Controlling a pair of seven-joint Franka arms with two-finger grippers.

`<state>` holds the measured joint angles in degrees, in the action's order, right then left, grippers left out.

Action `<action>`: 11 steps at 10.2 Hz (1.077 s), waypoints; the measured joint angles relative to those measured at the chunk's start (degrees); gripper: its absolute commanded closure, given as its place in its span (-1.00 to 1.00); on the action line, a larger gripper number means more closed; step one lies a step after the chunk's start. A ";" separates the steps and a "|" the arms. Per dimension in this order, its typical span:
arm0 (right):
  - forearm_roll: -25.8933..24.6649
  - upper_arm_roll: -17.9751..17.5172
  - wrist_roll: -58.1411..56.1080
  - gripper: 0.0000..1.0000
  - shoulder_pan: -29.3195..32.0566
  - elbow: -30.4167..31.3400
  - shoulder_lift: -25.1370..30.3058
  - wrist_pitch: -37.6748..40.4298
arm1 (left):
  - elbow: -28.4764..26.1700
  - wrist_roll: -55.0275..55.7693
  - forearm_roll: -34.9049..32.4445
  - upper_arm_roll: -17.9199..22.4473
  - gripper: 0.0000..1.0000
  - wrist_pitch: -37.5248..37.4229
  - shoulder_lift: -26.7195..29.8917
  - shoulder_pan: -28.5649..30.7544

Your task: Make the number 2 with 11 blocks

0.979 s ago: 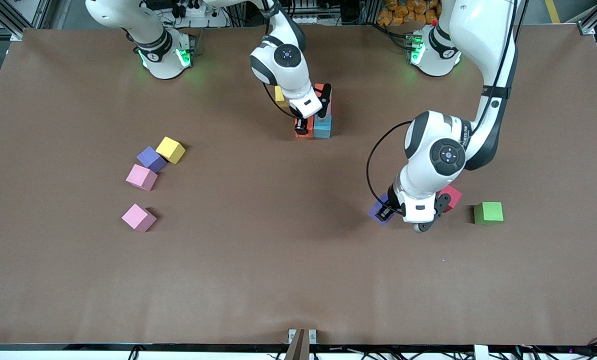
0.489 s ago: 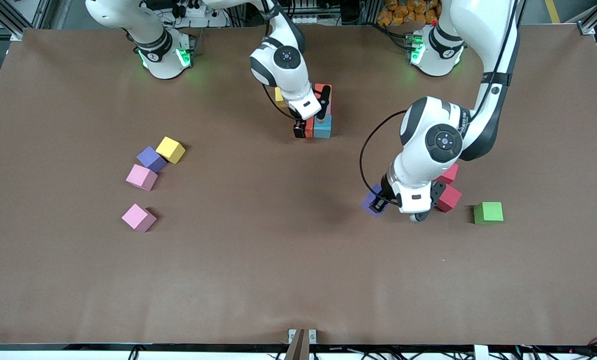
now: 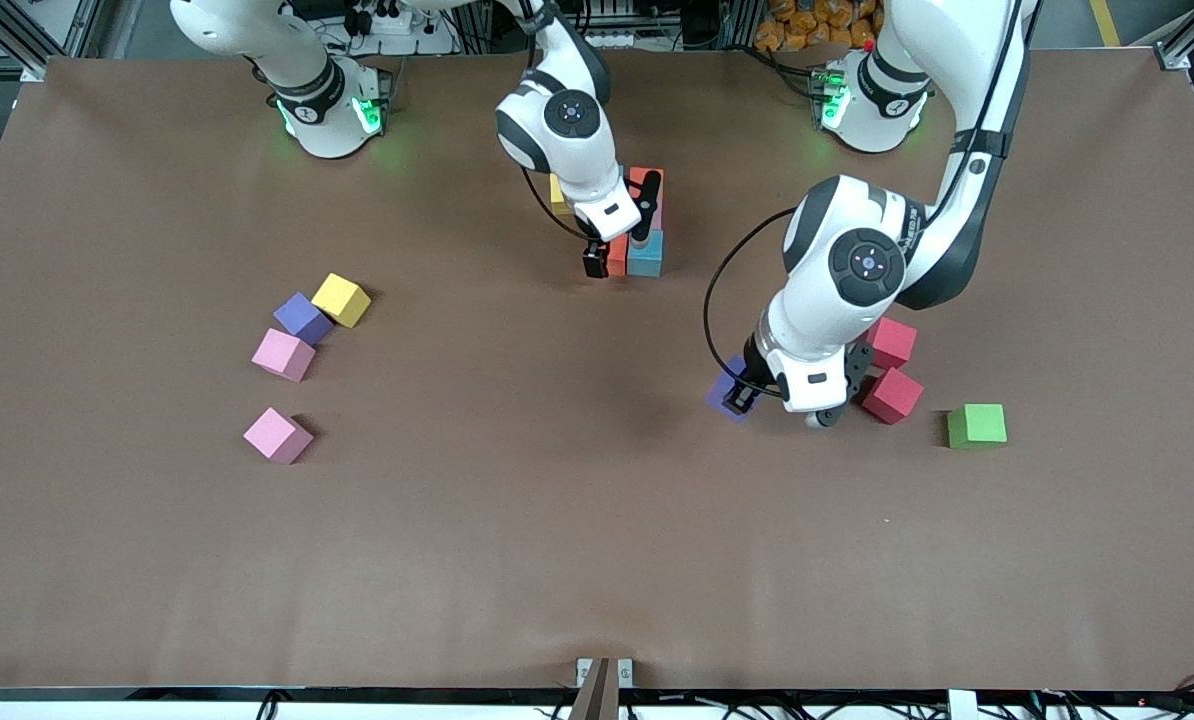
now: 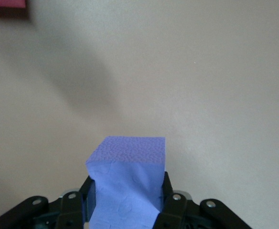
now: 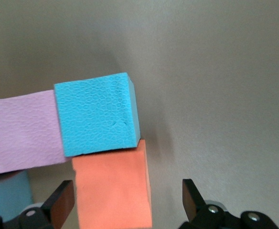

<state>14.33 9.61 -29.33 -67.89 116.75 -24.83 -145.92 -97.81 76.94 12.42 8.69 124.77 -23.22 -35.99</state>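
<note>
My left gripper [image 3: 736,398] [image 4: 126,193] is shut on a purple block [image 3: 724,386] [image 4: 128,160], held over the table beside two red blocks [image 3: 892,342] [image 3: 893,396]. Of the number 2 I see a tight group near the arms' bases: orange [image 3: 649,187], light blue [image 3: 646,254] and yellow [image 3: 557,192] blocks, partly hidden by my right arm. My right gripper [image 3: 617,250] [image 5: 128,200] is open there, straddling an orange block [image 5: 112,191] that lies against a light blue one [image 5: 96,114] and a pink one [image 5: 25,138].
Toward the right arm's end lie loose yellow [image 3: 341,299], purple [image 3: 303,318] and two pink blocks [image 3: 283,354] [image 3: 277,435]. A green cube [image 3: 976,425] sits beside the red blocks, toward the left arm's end. The brown table [image 3: 557,540] stretches wide toward the front camera.
My right gripper opened and let go of the orange block. My left arm carried the purple block toward the middle of the table, uncovering the second red block.
</note>
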 measured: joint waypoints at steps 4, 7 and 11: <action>0.00 3.73 -4.79 -1.00 5.62 -0.55 4.66 8.23 | 0.04 8.25 0.00 -0.33 0.43 -1.62 2.06 -2.75; -0.08 6.82 -5.86 -1.00 15.50 -6.59 4.86 17.71 | 0.34 11.76 0.00 -0.91 0.43 -1.75 2.76 -3.44; -0.15 7.00 -7.80 -1.00 31.46 -8.72 3.76 19.33 | 1.18 16.60 0.00 -2.24 0.44 -1.98 3.54 -4.84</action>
<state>14.18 16.61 -37.14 -36.43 108.03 -21.07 -126.59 -96.63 93.54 12.42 6.45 122.79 -19.68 -40.83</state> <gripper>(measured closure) 0.000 0.458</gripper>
